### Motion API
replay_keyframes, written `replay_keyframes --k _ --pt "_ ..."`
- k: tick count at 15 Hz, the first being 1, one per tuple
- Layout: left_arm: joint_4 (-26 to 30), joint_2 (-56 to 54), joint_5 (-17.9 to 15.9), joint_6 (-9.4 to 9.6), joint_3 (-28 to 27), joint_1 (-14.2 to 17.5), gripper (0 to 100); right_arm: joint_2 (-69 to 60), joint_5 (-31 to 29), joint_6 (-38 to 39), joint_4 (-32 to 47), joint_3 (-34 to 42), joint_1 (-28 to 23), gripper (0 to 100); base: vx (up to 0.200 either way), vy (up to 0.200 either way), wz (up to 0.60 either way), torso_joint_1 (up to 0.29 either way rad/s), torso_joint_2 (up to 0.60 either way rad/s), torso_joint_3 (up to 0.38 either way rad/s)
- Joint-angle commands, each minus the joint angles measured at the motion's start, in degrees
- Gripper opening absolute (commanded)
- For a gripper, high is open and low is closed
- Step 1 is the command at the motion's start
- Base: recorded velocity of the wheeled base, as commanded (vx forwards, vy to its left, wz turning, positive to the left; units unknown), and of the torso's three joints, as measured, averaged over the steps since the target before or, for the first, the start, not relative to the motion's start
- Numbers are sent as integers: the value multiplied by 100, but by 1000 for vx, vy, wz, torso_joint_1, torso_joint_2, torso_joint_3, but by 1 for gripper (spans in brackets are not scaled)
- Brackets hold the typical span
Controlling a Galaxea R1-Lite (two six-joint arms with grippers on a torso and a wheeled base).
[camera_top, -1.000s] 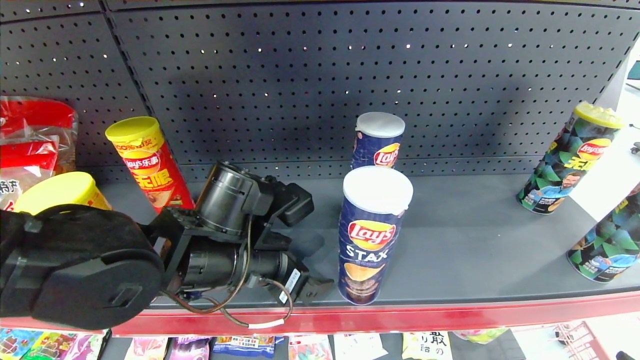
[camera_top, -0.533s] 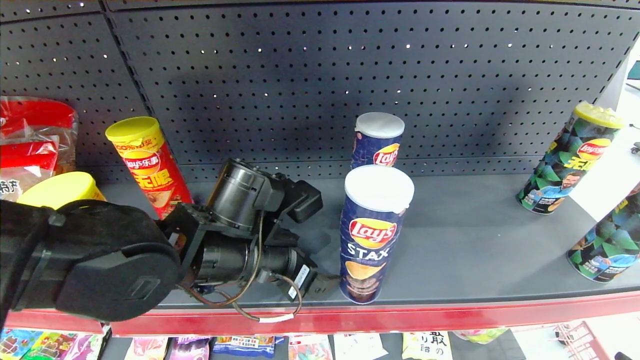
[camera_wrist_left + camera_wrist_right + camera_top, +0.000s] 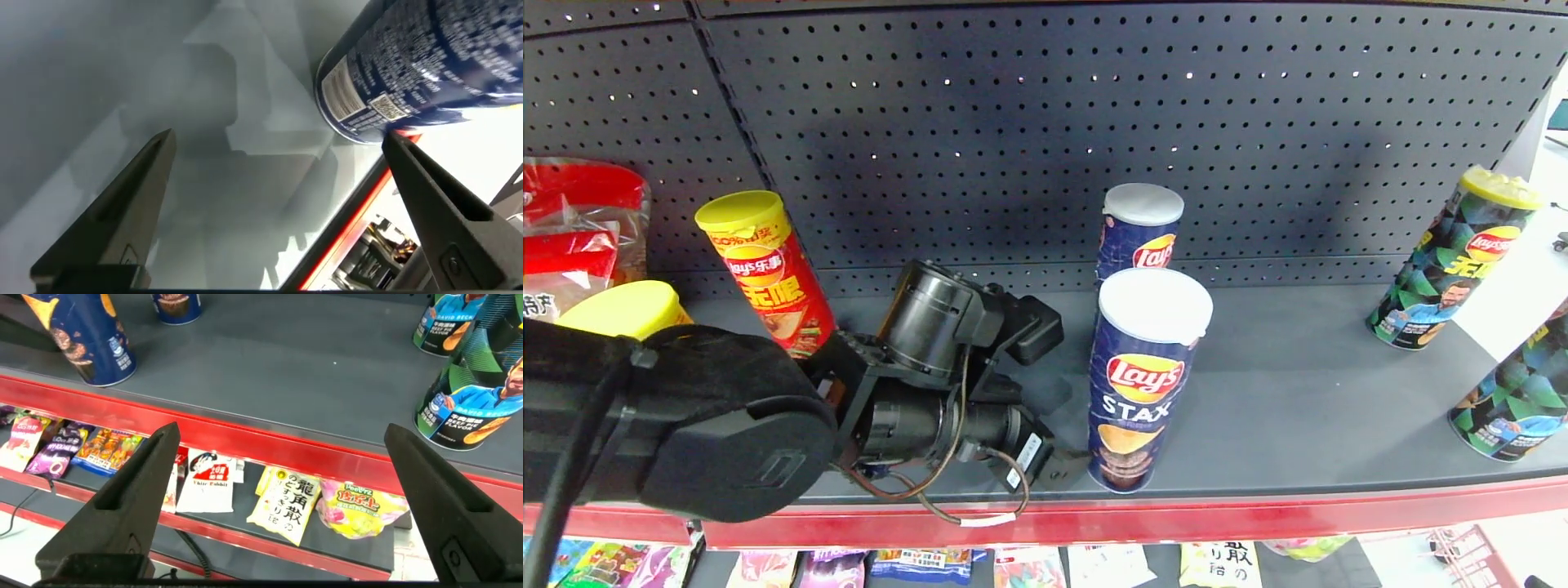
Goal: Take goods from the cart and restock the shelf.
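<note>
Head view, lower centre: blue chip can (image 3: 1147,376) standing near the shelf (image 3: 1298,392) front lip. Just beside the can's base, left gripper (image 3: 278,200) spread wide, empty. Probably light, stiff, smooth-walled, tippy; best clasped gently mid-body, below the lid.

A dark blue chip can (image 3: 1143,376) with a flat white lid stands on its base near the red front edge of the grey shelf (image 3: 1282,408). It is just ahead of the left gripper (image 3: 1063,472), close to one of its spread fingertips; contact cannot be told. A second blue can (image 3: 1139,233) of the same kind stands upright farther from the gripper, behind the first.
</note>
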Motion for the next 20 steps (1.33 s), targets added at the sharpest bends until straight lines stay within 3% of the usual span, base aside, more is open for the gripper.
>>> replay_keyframes --k 1,8,20 --pt "3 46 7 -3 -69 -45 100 26 2 -3 -4 2 4 100 0 0 0 0 0 0" --pt "3 -288 24 -3 397 272 100 8 2 -3 -4 2 4 100 0 0 0 0 0 0" --pt "-6 20 15 -3 -16 122 100 -1 2 -3 -4 2 4 100 0 0 0 0 0 0"
